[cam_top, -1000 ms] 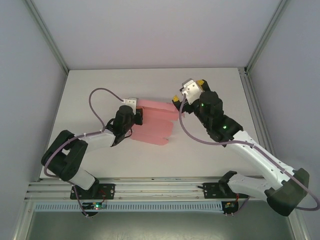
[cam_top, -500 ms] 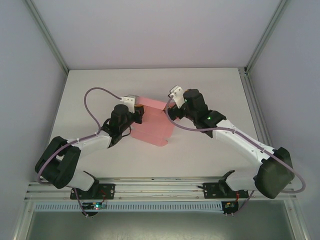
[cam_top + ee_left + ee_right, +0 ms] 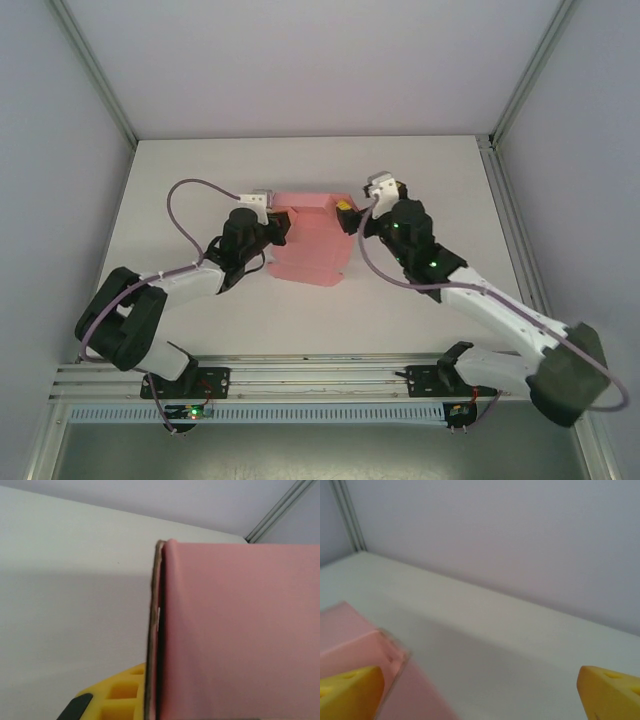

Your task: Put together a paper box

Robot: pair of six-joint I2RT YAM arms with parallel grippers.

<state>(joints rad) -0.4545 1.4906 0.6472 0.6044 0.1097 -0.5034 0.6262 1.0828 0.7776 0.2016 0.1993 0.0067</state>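
**Anchor the left edge, bring the open right tool squarely onto the far right corner**

Nearest me, the paper box (image 3: 312,250) sits mid-surface between the two arms, a pink, partly folded piece of thin card. From above I cannot tell whether its near edge rests on the surface (image 3: 200,170) or hangs just off it.

A little farther in, the left tool (image 3: 278,232) is pinched tight on the box's left edge. In its wrist view the card stands on edge right at the jaws, doubled over on itself. That is my anchor. I judge this arm's job is simply to hold firm without twisting, since card this thin will likely crease wherever it is levered.

Farther again, the right tool (image 3: 348,218) is at the box's far right corner, spread as wide as it goes and gripping nothing. Its wrist view puts a folded pink corner just beside one of the yellow fingers (image 3: 347,692), with the other finger well apart over bare surface.

As I read it, the step in hand is getting the right tool onto that corner panel to fold or square it against the left hold. To do it well, I'd line up the open jaws so the card's edge runs between them rather than butting a fingertip. I'd close only once both fingers bracket the card, then press along the crease, not across it. The risk is shoving the whole box round the left pinch.
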